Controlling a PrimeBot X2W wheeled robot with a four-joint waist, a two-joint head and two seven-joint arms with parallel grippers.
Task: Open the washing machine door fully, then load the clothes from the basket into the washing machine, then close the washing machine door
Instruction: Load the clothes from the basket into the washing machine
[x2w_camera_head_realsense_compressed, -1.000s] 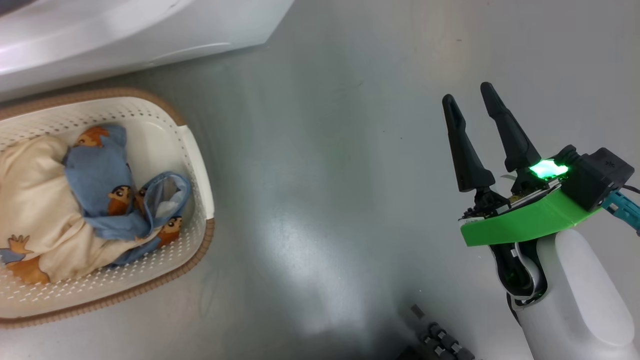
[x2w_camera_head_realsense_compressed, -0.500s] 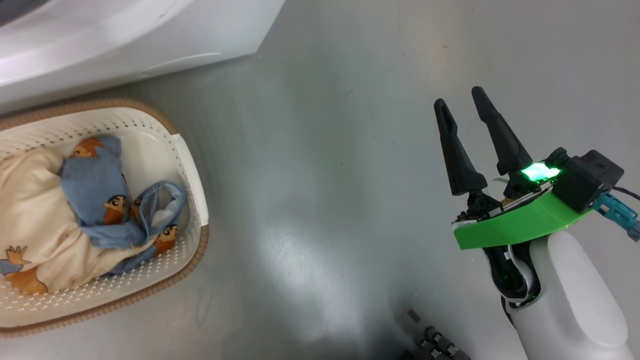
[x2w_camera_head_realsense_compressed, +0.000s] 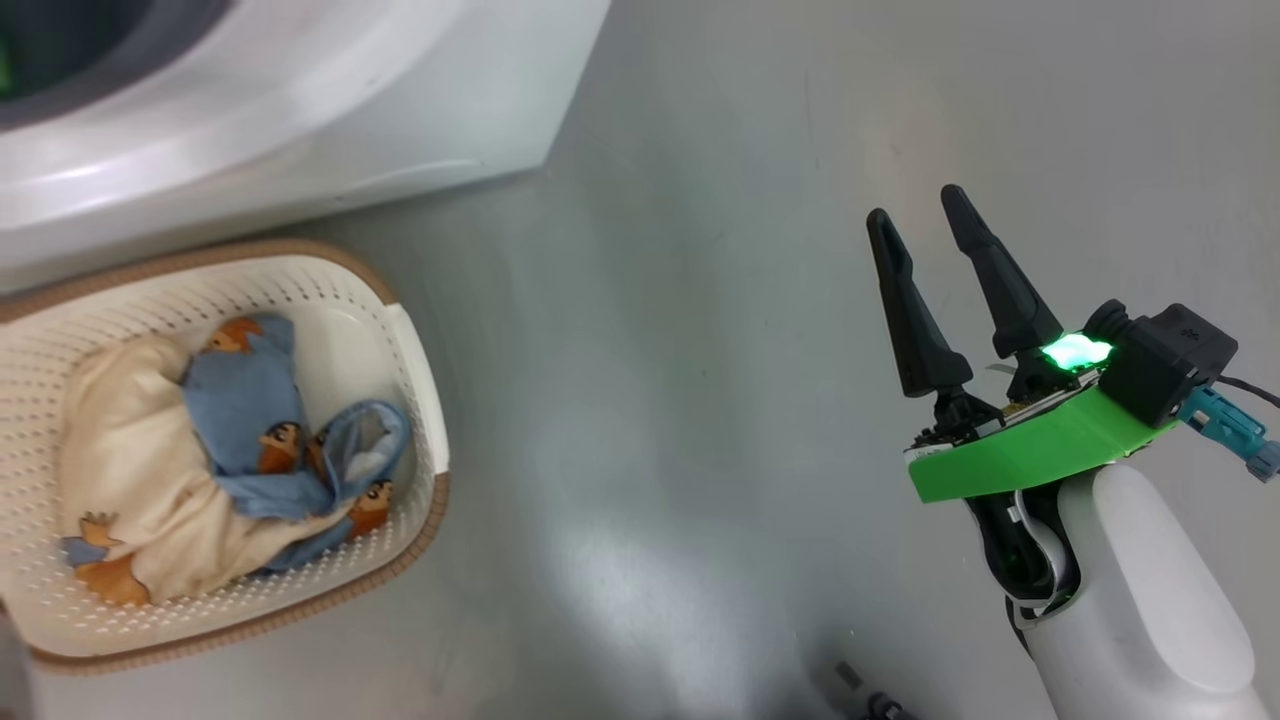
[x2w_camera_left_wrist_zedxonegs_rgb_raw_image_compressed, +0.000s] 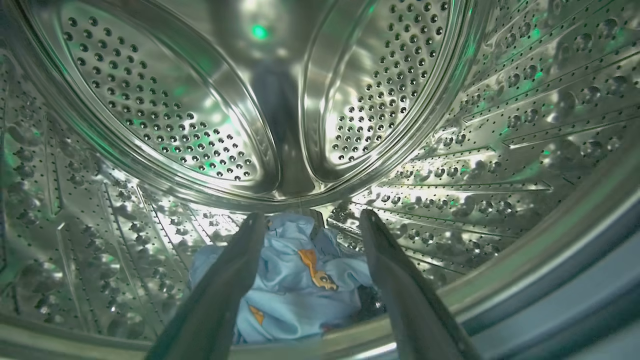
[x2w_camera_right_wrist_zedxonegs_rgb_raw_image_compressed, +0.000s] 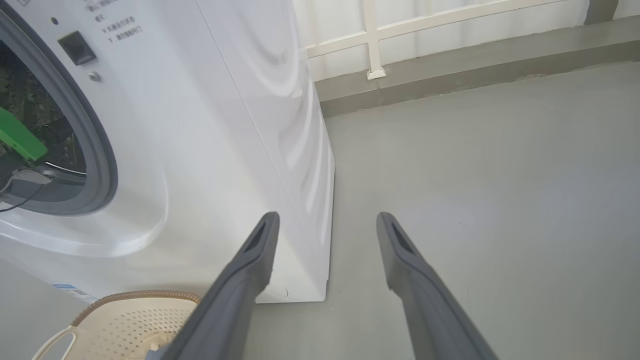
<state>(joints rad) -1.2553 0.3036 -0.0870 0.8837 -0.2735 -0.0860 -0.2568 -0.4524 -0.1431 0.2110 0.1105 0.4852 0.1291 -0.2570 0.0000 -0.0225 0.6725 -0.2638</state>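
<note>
Clothes (x2w_camera_head_realsense_compressed: 240, 460) heaped in the basket (x2w_camera_head_realsense_compressed: 420, 400) beside the washing machine (x2w_camera_head_realsense_compressed: 300, 120); one blue piece (x2w_camera_left_wrist_zedxonegs_rgb_raw_image_compressed: 295, 285) lies in the drum (x2w_camera_left_wrist_zedxonegs_rgb_raw_image_compressed: 150, 100). We judge them soft, light, limp: pinch a raised blue fold. Left gripper (x2w_camera_left_wrist_zedxonegs_rgb_raw_image_compressed: 311, 215) spread wide over that piece, right gripper (x2w_camera_head_realsense_compressed: 916, 203) wide above floor (x2w_camera_head_realsense_compressed: 700, 300), both empty.

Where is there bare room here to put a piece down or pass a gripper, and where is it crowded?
Widest patch: the floor between the basket and the right gripper, below the washing machine. In the drum, bare steel flanks the blue garment beyond the left gripper. Crowded: the basket's left and middle, heaped with the clothes; its right end is bare.
</note>
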